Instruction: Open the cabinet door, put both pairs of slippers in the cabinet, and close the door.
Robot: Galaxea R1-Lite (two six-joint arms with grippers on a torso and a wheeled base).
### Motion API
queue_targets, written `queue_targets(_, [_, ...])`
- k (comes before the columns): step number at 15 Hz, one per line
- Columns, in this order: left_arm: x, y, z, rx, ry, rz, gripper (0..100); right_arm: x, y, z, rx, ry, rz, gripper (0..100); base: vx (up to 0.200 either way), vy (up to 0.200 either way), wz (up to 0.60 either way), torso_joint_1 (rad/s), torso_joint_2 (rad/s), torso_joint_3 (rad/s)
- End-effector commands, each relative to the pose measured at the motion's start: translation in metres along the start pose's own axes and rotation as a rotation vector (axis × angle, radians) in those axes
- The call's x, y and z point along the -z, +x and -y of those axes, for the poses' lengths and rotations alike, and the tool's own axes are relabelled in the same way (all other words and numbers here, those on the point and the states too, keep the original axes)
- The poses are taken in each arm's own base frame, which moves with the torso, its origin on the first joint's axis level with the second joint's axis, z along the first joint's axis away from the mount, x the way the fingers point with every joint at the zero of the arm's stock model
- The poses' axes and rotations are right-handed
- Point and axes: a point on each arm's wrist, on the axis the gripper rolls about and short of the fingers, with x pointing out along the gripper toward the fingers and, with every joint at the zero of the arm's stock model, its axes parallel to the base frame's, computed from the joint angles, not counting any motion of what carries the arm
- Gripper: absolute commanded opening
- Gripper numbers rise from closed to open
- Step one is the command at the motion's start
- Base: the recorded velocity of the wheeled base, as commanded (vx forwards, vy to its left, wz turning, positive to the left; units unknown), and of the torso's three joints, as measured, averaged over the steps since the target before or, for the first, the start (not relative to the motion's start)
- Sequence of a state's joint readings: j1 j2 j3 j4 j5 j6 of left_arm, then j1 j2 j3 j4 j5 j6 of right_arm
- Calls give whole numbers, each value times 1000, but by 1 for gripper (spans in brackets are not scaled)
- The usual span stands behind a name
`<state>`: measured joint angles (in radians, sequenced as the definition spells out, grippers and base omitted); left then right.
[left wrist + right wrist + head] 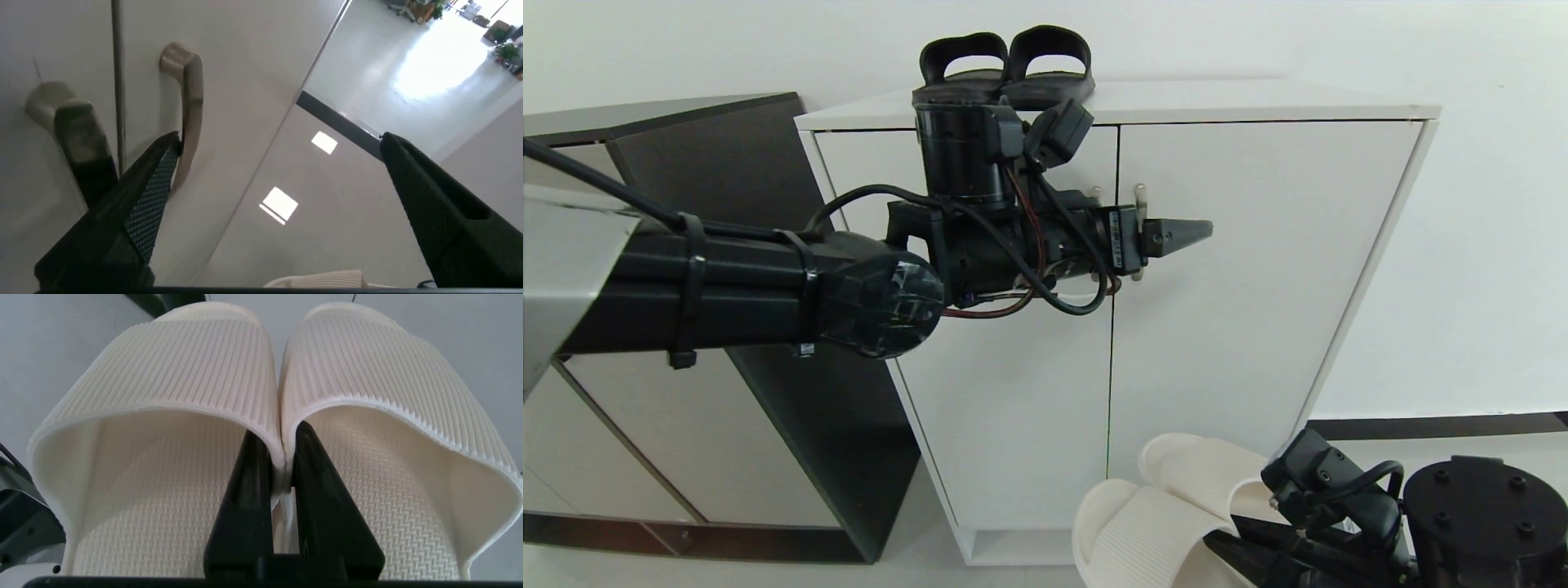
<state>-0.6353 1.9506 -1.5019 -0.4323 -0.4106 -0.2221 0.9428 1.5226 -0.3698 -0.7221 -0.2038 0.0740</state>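
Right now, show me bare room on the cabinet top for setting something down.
The cabinet top is bare from the black slippers to its right edge. It is crowded at the door handles, where the left gripper sits.

left arm point(752, 290) black | cables point(605, 184) black, looped | left tool point(1201, 230) black, tapered

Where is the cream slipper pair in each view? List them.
Head view: cream slippers low centre, below the cabinet doors.
Left wrist view: pale sliver beyond the open left gripper, probably them.
Right wrist view: the pair close up, clamped by the right gripper.
Shared landmark: cabinet door handle, head and left wrist views.
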Motion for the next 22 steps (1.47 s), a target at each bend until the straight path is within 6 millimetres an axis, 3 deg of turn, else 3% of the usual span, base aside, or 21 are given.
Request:
queue_targets(1, [1, 1, -1, -2, -1, -2, 0, 0, 0, 0, 0, 0, 1, 0, 0, 0, 0, 0, 0, 0])
queue_targets(6, [-3, -10, 8, 6, 1, 3, 0, 5, -5, -3, -47, -10, -10, 0, 0, 0, 0, 0, 0, 0])
queue_targets(10, [-1, -38, 42, 57, 4, -19, 0, 14, -22, -3, -199, -87, -12, 0, 0, 0, 0, 0, 0, 0])
queue_targets(16, [0, -81, 81, 85, 22, -20, 0, 17, -24, -3, -208, -96, -23, 0, 0, 0, 0, 0, 0, 0])
queue_targets(18, [-1, -89, 81, 76, 21, -13, 0, 18, -24, -3, -210, -97, -26, 0, 0, 0, 0, 0, 0, 0])
queue_targets(19, [-6, -90, 68, 37, 17, 3, 0, 20, -25, -5, -218, -103, -30, 0, 0, 0, 0, 0, 0, 0])
queue_targets(22, [-9, -67, 48, 3, 13, 32, 0, 20, -24, -6, -222, -107, -34, 0, 0, 0, 0, 0, 0, 0])
